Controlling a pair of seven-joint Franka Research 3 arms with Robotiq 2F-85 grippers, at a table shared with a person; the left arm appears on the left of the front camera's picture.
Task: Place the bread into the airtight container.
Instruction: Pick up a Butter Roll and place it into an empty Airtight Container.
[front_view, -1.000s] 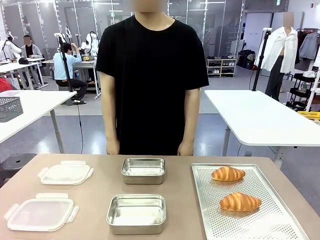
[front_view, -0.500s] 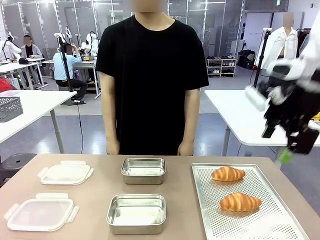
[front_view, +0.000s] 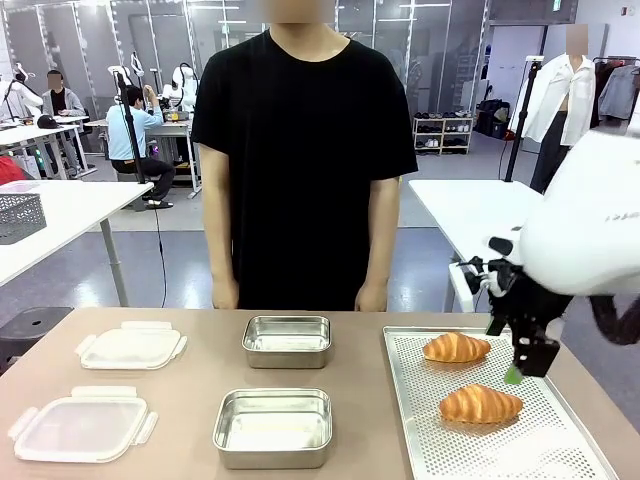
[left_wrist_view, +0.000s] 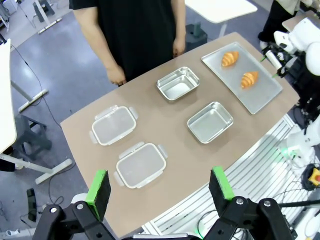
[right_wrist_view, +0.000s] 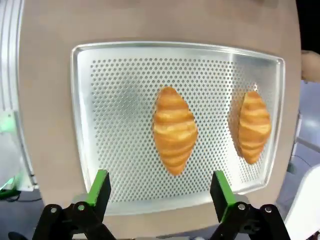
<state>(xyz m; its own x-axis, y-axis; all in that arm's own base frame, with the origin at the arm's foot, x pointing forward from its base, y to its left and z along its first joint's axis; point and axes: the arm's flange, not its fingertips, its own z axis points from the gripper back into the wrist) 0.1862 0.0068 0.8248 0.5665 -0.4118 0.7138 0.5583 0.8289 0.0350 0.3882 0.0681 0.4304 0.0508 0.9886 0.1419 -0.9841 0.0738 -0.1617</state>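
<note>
Bread (front_view: 480, 403), two croissants, lies on the perforated tray (front_view: 410, 440), apart from both steel containers (front_view: 272, 428). Right pincer (right_wrist_view: 159, 189) hangs released above the tray; left pincer (left_wrist_view: 159, 182) released, high over the worktop (left_wrist_view: 160, 120). Lettering on the right arm (front_view: 590, 220) is unreadable.

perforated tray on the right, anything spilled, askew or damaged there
Nothing stands out. The silver perforated metal tray lies flat on the brown table; the golden croissant mid-tray and the second golden croissant beside it are whole, not touching.

Tan table (front_view: 185, 405): tray (front_view: 415, 400), two containers (front_view: 272, 428), two lids (front_view: 82, 425).
</note>
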